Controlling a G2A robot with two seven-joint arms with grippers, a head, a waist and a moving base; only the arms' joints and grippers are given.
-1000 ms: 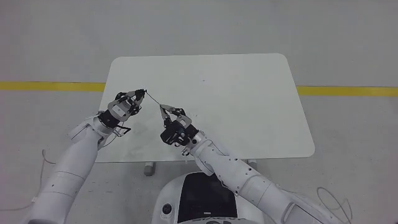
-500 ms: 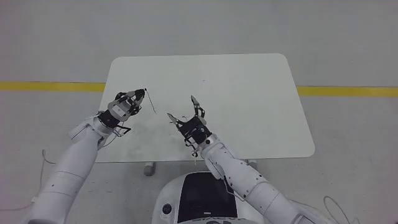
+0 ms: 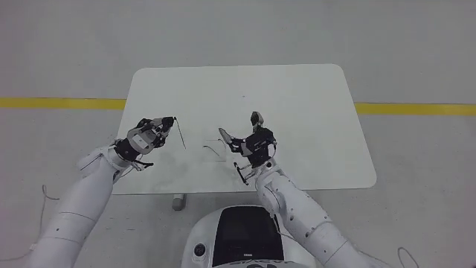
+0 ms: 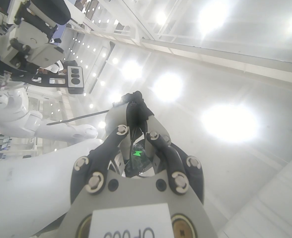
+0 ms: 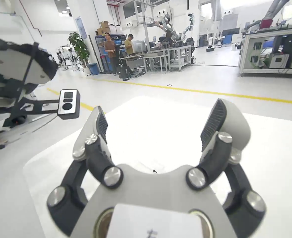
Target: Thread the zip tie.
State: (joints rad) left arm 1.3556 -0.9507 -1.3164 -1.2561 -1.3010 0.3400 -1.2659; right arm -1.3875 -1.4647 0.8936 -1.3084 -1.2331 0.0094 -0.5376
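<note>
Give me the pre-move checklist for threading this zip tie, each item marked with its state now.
1. Left gripper shut on the thin black plastic zip tie: ok.
2. Tie's free tail sticks out clear of the left gripper: ok.
3. Right gripper open: ok.
4. Right gripper at the tail: not ok. It is apart from the tie, above the white rectangular table, holding nothing.
5. Tie closed into a loop: not ok. It runs straight.
6. Which way the head's slot faces: cannot tell, as it is hidden inside the left gripper's grip.
</note>
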